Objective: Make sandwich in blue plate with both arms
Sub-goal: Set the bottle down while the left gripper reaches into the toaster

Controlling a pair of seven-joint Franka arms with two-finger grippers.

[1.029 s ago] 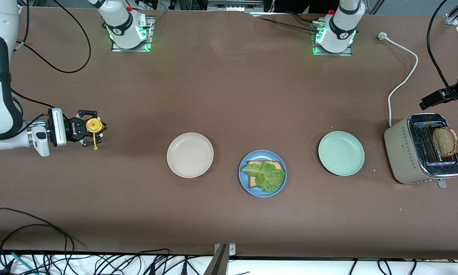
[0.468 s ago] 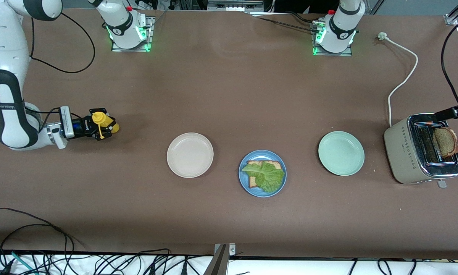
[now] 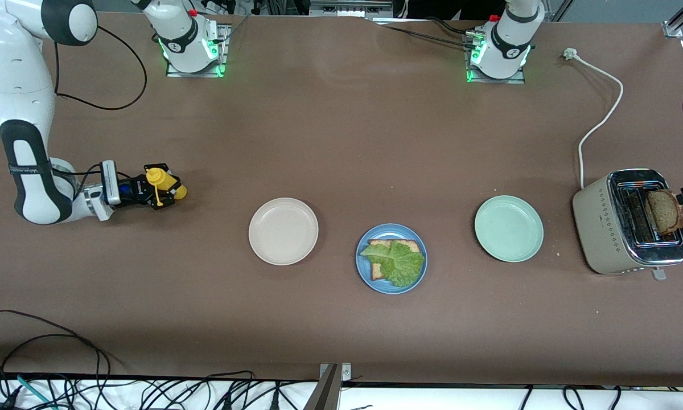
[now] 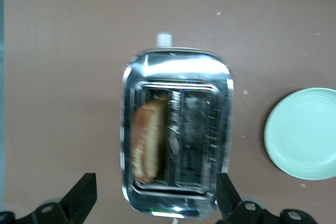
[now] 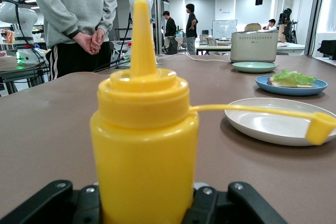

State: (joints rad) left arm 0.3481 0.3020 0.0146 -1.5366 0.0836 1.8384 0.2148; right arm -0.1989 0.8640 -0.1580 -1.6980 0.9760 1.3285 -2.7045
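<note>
Left gripper (image 4: 152,211) jaws wide over toaster (image 3: 626,222); right gripper (image 3: 148,192) jaws clamp yellow bottle (image 3: 165,183); blue plate (image 3: 391,285) well apart.

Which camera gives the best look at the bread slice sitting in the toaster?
The left wrist view: it looks straight down into the toaster, showing the bread slice standing in one slot. The front view shows that slice small, poking out near the table's edge. The right wrist view shows only the distant toaster.
</note>
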